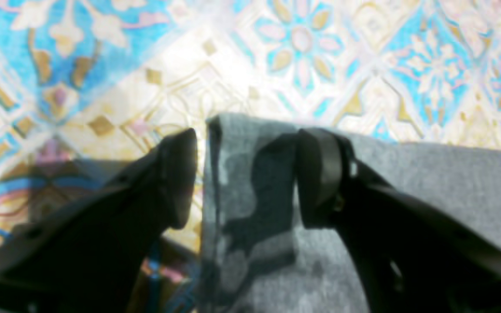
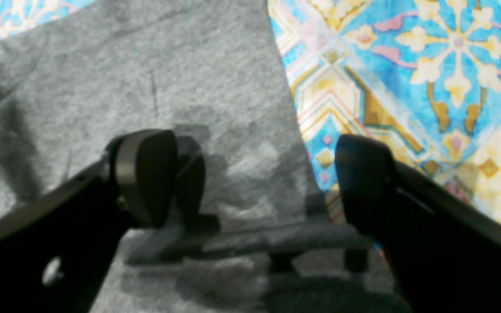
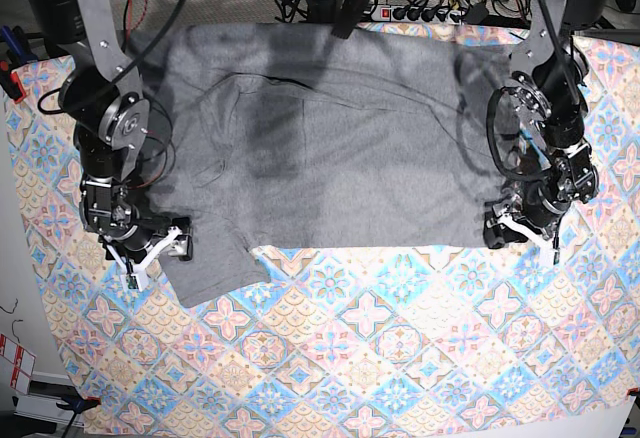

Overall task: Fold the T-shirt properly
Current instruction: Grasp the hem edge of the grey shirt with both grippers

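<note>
The grey T-shirt (image 3: 330, 158) lies spread flat across the far half of the table, with a sleeve pointing toward the front left. My left gripper (image 3: 507, 230) is low at the shirt's front right corner. In the left wrist view the left gripper (image 1: 250, 174) is open and straddles the shirt's edge (image 1: 450, 182), one finger (image 1: 320, 174) over cloth and the other over the tablecloth. My right gripper (image 3: 160, 248) sits by the sleeve at the left. In the right wrist view the right gripper (image 2: 255, 182) is open across the T-shirt's (image 2: 146, 65) edge, holding nothing.
A colourful patterned tablecloth (image 3: 380, 358) covers the table. Cables and a power strip (image 3: 440, 13) lie at the left edge, toward the front corner. A red clamp (image 3: 12, 83) is fixed at the left edge. Both arms rise from the back corners.
</note>
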Tool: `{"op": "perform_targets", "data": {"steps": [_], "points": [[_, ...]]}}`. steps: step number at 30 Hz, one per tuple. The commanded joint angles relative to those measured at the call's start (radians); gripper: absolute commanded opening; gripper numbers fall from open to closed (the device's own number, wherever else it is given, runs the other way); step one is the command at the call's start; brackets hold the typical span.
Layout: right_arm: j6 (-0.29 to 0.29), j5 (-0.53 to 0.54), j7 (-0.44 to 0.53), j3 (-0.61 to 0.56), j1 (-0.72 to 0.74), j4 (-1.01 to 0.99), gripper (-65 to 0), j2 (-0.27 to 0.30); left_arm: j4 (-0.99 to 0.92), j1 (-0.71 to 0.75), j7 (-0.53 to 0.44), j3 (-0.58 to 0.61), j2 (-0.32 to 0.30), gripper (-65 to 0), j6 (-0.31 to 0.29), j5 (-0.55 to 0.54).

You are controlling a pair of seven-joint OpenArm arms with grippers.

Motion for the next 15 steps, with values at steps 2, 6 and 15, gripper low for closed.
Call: {"op": "perform_targets", "data": {"steps": [2, 6, 15], "points": [[0.005, -0.012, -0.048, -0.003, 0.015, -0.001, -9.2, 0.007, 0.003, -0.023, 0.024, 0.004, -0.003, -31.1, -0.005, 0.011], [0.005, -0.013, -0.047, -0.003, 0.018, -0.001, -9.2, 0.007, 0.002, -0.023, 0.027, 0.064, 0.023, -31.2, -0.005, 0.012], [0.046, -0.007, -0.050, -0.118, 0.029, -0.001, -19.2, 0.007, 0.003, -0.001, 0.027, 0.125, 0.049, -31.3, -0.005, 0.005]]}}
